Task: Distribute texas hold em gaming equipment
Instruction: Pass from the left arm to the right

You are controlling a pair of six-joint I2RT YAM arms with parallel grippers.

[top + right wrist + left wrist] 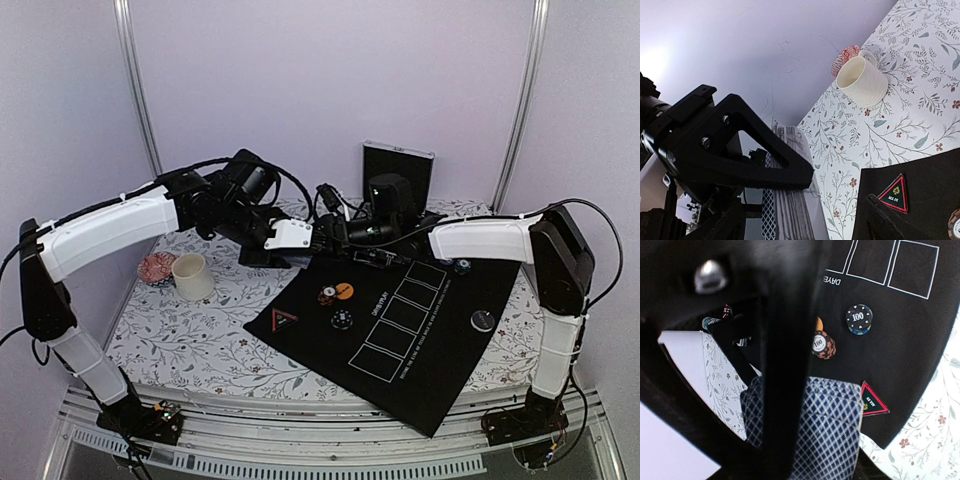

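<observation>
One of the left fingers (785, 370) sits dark and blurred against the left wrist lens. Just behind it the deck of cards (815, 435), blue-checked backs showing, is clamped in those fingers above the black mat (910, 355). Farther off on the mat lie a black-and-blue chip (859, 320), an orange-and-black chip (822, 344) and a triangular All In marker (872, 401).

In the right wrist view the right fingers (750, 155) stand spread apart with the deck's edge between them. I cannot tell whether they touch it. The cream cup (862, 80) stands on the floral table (920, 115).

From above, the left arm (110, 225) and right arm (480, 240) meet over the mat's far edge. The card boxes (400, 310) are empty. Dealing looks barely begun. Next, the right fingers should probably pinch only the outermost card and draw it off cleanly.
</observation>
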